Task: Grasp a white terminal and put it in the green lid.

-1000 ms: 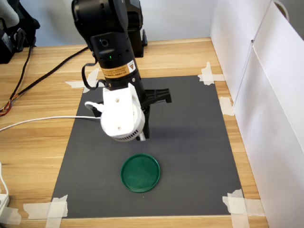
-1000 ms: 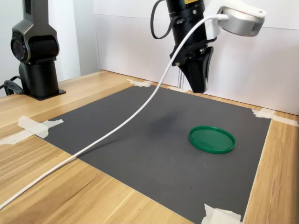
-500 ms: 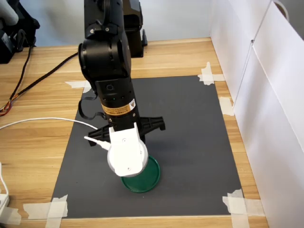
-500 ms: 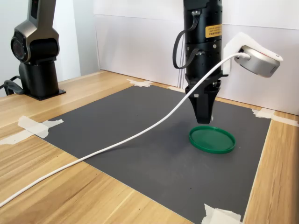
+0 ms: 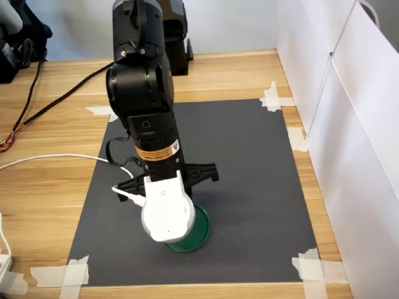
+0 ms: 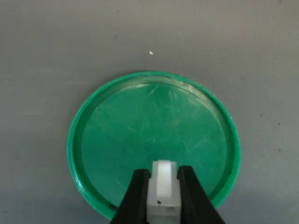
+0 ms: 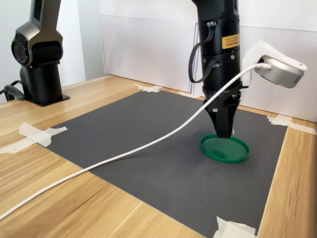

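White terminal (image 6: 162,189) is sitting clamped between the pincer (image 6: 162,196) fingers, poised just above the green lid (image 6: 154,140) near its rim. Compared with half a second ago, the pincer (image 7: 226,133) is hanging lower, nearly touching the lid on the dark mat (image 7: 148,129).

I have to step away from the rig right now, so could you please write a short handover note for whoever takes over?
Hand: shut on the small white plastic terminal block, pointing straight down.
Round dark green plastic lid: lies flat on the dark grey mat, nothing in it. In the second exterior view the hand's tip hangs just over the lid's far edge.
Done: terminal grasped and carried over the lid.
Left: lower if needed, open the hand so the terminal lands inside the rim, then withdraw.
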Tool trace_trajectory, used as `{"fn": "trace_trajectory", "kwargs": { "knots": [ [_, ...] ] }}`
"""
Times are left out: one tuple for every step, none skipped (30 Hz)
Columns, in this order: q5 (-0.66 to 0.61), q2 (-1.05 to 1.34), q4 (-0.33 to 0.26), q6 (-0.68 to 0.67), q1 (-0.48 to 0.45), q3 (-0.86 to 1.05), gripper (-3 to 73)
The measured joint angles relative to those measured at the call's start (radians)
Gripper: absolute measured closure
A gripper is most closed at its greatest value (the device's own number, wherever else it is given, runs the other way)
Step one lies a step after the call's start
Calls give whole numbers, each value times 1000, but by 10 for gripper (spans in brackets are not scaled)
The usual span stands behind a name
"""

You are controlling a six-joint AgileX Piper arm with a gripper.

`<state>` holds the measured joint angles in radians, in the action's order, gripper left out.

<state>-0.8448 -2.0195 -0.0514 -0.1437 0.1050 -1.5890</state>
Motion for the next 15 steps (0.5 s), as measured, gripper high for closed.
{"fn": "trace_trajectory", "kwargs": {
  "knots": [
    [2, 0, 0, 1, 0, 0, 581],
    [5, -1, 0, 1, 0, 0, 572],
    [10, -2, 0, 1, 0, 0, 558],
    [18, -4, -1, 1, 0, 0, 533],
    [24, -4, -3, 1, 0, 0, 506],
    [26, -5, -3, 1, 0, 0, 476],
    [27, -5, -5, 3, 0, 0, 445],
    [28, -6, -6, 8, 0, 0, 414],
    [28, -6, -6, 18, 0, 0, 377],
    [29, -6, -9, 31, 0, 0, 356],
    [29, -6, -11, 44, 0, 0, 337],
    [30, -6, -13, 50, 0, 0, 329],
    [31, -6, -13, 53, 0, 0, 325],
    [33, -6, -14, 54, 0, 0, 322],
    [33, -6, -14, 55, 0, 0, 319]
  ]
}}
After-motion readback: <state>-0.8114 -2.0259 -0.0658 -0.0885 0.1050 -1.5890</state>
